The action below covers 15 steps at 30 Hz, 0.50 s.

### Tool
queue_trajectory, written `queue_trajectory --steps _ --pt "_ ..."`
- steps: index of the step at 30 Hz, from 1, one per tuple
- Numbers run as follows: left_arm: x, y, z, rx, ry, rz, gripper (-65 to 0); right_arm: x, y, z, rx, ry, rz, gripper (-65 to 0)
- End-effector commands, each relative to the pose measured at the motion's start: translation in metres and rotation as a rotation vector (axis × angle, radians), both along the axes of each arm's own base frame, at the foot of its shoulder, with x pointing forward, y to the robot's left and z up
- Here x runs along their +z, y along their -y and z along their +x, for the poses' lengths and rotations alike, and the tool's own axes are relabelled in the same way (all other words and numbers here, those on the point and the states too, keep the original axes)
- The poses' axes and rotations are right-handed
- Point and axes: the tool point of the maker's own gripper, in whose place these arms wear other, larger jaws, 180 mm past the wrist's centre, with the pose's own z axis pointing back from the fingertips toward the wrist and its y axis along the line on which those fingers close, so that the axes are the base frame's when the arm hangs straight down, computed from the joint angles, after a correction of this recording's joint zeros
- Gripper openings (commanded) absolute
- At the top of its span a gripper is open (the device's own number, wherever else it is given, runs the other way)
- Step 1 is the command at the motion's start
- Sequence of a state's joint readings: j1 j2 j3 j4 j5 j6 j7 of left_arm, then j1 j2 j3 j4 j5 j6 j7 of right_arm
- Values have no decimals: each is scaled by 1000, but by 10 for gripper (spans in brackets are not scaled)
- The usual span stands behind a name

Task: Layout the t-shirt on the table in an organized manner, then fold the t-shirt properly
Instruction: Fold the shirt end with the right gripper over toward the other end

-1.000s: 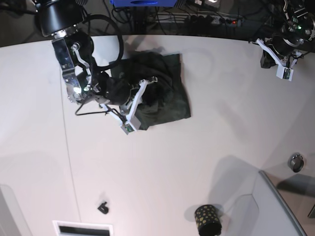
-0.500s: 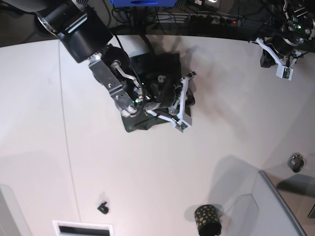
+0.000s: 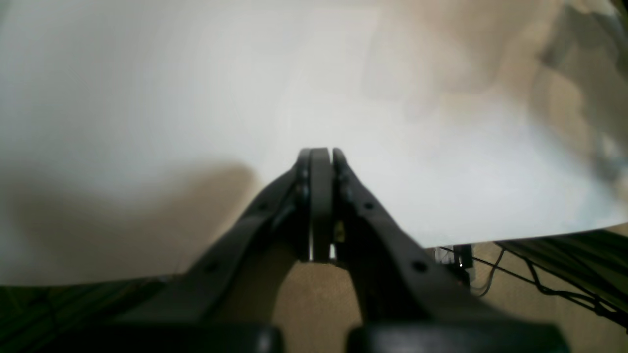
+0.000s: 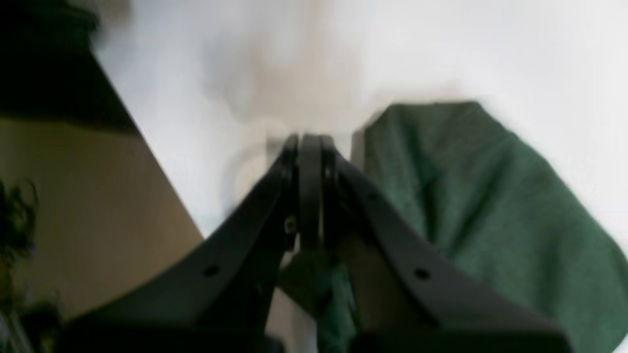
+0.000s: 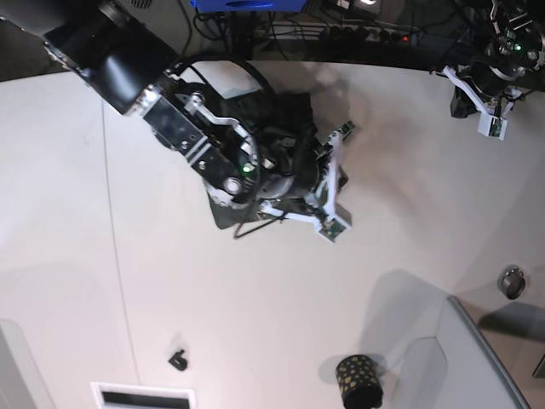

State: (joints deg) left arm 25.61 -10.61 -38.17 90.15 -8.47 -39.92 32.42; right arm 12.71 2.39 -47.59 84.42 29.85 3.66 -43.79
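The dark green t-shirt (image 5: pixel 296 109) lies crumpled at the far middle of the white table (image 5: pixel 255 324), mostly hidden under my right arm. My right gripper (image 5: pixel 334 228) is shut, its tip over bare table just past the shirt's near right edge. In the right wrist view the shut gripper (image 4: pixel 309 142) points at the table (image 4: pixel 490 49), with the t-shirt (image 4: pixel 466 196) lying to its right. Some green shows low between the fingers; I cannot tell if it is pinched. My left gripper (image 5: pixel 492 128) is shut and empty at the far right, far from the shirt. In its wrist view the left gripper (image 3: pixel 321 154) hangs over the table (image 3: pixel 196 73).
A black gold-dotted cup (image 5: pixel 359 381) stands near the front edge, beside a grey raised panel (image 5: pixel 477 366). A metal ring (image 5: pixel 511 281) sits at the right. A small black part (image 5: pixel 177 360) and a white slotted plate (image 5: pixel 143 397) lie front left. Cables run behind the far edge.
My right arm has swung to the right across the t-shirt, carrying its gripper from the shirt's near left corner to its near right edge. The left arm has stayed still.
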Motion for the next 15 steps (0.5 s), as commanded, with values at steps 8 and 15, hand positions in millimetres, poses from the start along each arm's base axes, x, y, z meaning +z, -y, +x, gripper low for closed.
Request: queue_trajectory --steps 8,15 --pt "9 -5 6 -7 33 13 -650 -39 101 -15 -235 -88 -92 -644" --pt "6 -5 8 2 30 3 -650 -58 109 -46 -251 -137 -93 -644"
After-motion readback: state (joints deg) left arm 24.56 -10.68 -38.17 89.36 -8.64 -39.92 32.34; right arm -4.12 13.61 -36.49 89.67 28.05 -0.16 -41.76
